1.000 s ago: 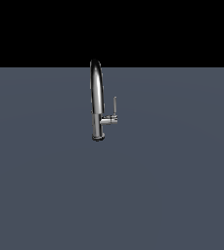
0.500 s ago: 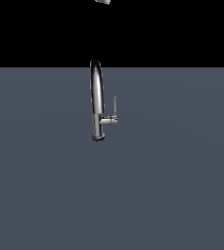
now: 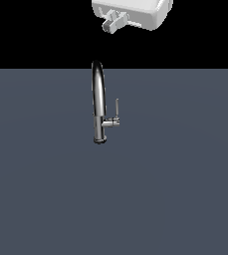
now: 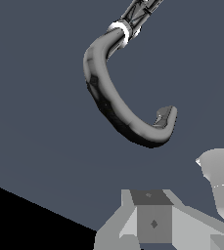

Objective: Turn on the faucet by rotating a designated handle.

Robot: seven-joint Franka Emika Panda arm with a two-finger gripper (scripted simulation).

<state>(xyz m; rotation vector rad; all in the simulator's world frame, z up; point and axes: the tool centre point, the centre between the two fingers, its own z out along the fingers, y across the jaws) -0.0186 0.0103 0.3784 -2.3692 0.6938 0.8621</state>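
The white robot gripper (image 3: 114,23) hangs at the top edge of the exterior view, against the black background; only its lower body and short finger tips are in frame. Whether its fingers stand apart or together cannot be told from either view. It holds nothing and touches nothing.

The tall, slim, shiny chrome faucet with the arched gooseneck spout (image 3: 99,99) stands upright below the gripper, well apart from it, on the flat dark blue-grey surface (image 3: 175,189). The top of the arch lies beneath the gripper, slightly toward the exterior view's left of it.

The thin chrome lever handle (image 3: 117,107) stands upright on the end of a short horizontal stub on the faucet body. It is almost directly below the gripper, lower than the arch top, and separated from the fingers by open space.

In the wrist view, the curved spout (image 4: 118,105) appears ahead of the grey gripper body (image 4: 152,219), not in contact with it.
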